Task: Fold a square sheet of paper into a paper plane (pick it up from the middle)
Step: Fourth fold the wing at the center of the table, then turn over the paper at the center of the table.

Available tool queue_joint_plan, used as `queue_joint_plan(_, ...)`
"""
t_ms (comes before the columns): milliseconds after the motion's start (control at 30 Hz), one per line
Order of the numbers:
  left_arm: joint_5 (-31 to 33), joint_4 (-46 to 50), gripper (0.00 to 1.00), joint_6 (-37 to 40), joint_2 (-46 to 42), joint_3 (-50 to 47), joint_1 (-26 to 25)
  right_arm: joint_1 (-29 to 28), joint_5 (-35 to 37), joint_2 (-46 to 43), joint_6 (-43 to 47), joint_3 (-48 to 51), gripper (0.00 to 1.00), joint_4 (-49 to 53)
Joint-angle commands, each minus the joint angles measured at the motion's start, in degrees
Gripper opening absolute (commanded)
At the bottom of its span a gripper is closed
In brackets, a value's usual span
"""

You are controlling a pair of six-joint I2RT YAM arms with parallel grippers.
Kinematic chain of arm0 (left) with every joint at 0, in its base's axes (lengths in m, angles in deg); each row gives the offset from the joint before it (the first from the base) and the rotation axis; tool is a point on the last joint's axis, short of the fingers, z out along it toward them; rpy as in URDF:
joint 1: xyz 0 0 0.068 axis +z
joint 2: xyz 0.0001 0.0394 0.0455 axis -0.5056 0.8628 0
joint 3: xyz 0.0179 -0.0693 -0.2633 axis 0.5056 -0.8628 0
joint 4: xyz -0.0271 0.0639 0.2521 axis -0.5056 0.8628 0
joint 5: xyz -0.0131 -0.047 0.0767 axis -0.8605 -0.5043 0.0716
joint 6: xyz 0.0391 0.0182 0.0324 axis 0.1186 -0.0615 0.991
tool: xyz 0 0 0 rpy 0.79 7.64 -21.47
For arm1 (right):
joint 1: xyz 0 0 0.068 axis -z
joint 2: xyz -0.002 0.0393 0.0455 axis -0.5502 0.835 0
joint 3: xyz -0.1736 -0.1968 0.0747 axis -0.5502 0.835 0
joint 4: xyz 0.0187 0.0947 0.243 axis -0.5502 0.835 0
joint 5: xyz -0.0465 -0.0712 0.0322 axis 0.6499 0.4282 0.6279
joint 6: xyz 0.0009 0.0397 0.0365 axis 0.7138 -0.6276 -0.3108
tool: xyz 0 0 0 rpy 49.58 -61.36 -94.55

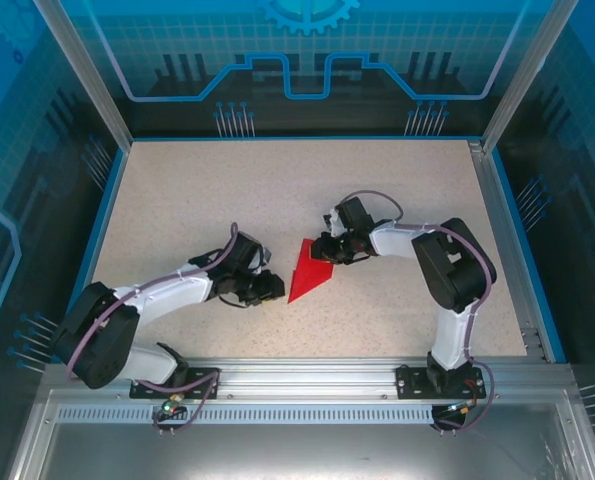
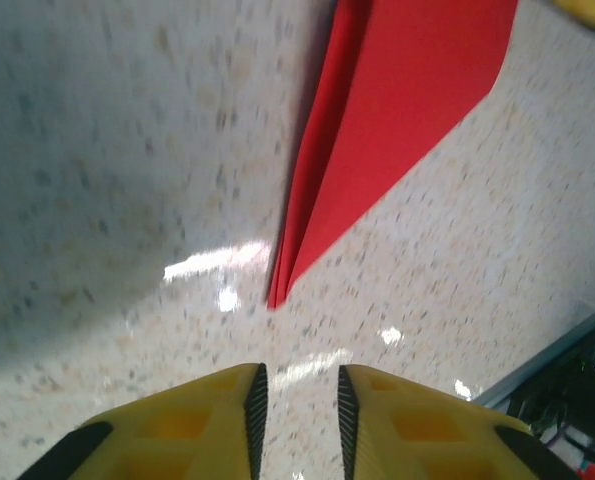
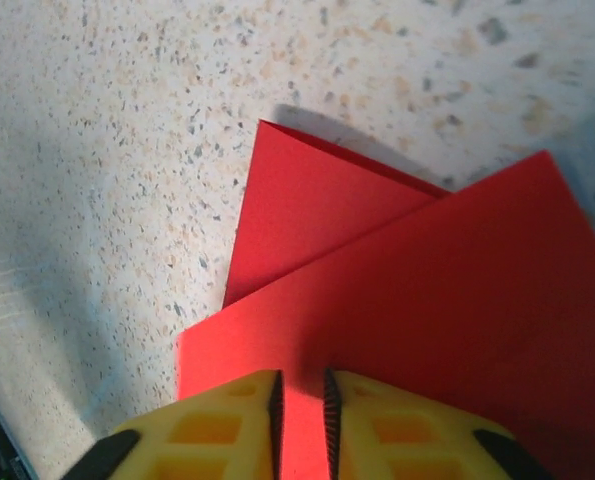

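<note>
Left arm (image 1: 167, 292) reaches from its base at the near-left corner toward the middle of the table (image 1: 227, 190), wrist low over the surface. Left jaws: slightly apart, nothing between them. In the left wrist view the two yellow fingers (image 2: 187, 430) show a clear strip of speckled table (image 2: 97, 150) in the gap. The narrow tip of the folded red paper (image 2: 377, 130) lies just ahead of them, not touching. At that tip the stacked layers part a little along the left edge.

From above, the folded red paper (image 1: 307, 272) lies near the table's centre, between the two wrists. It is a triangular shape, with its point toward the near edge beside the left jaws and its wide end toward the right jaws. It rests on the table; whether the far end is lifted I cannot tell.

Right jaws: narrowly apart over the wide end of the paper. In the right wrist view the yellow fingers (image 3: 407, 430) stand at the paper's edge with red (image 3: 427, 290) showing in the slim gap between them. The gap is much wider than the sheet, so they are not clamped on it; whether either pad touches it I cannot tell. Ahead of the fingers one red layer overlaps another at an angle, and a corner of the lower one pokes out onto the bare table (image 3: 127, 120).

Right arm (image 1: 447, 265) rises from its base at near right and bends left to the paper.
</note>
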Motion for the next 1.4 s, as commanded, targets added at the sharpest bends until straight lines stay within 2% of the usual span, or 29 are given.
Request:
queue_joint_plan(0, 0.76, 2.65, 0.33, 3.5, 3.78, 6.31, 1.65, -0.33, 4.34, -5.87, 1.26, -3.07, 0.27, 9.32)
queue_joint_plan(133, -1.19, 4.61, 0.43, 6.78, 10.29, 13.71, 2.01, -0.35, 9.74, -10.83, -1.28, -1.07, 0.34, 13.8)
queue_joint_plan(267, -1.08, 6.48, 0.48, 9.17, 16.28, 18.8, 2.24, -0.82, 9.78, -14.82, -5.93, 4.18, 0.37, 12.18)
queue_joint_plan(633, 0.85, 8.22, 0.47, 11.51, 24.42, 24.63, 2.48, -5.15, 11.67, -13.14, -12.93, 8.63, 0.38, 9.78)
queue_joint_plan(933, 0.17, 8.06, 0.46, 11.26, 26.72, 26.12, 2.49, -5.28, 12.48, -10.52, -13.69, 8.95, 0.38, 9.88)
queue_joint_plan(1367, -0.79, 8.61, 0.4, 11.74, 30.18, 27.03, 2.54, -5.23, 8.35, -8.28, -15.33, 10.7, 0.37, 2.87)
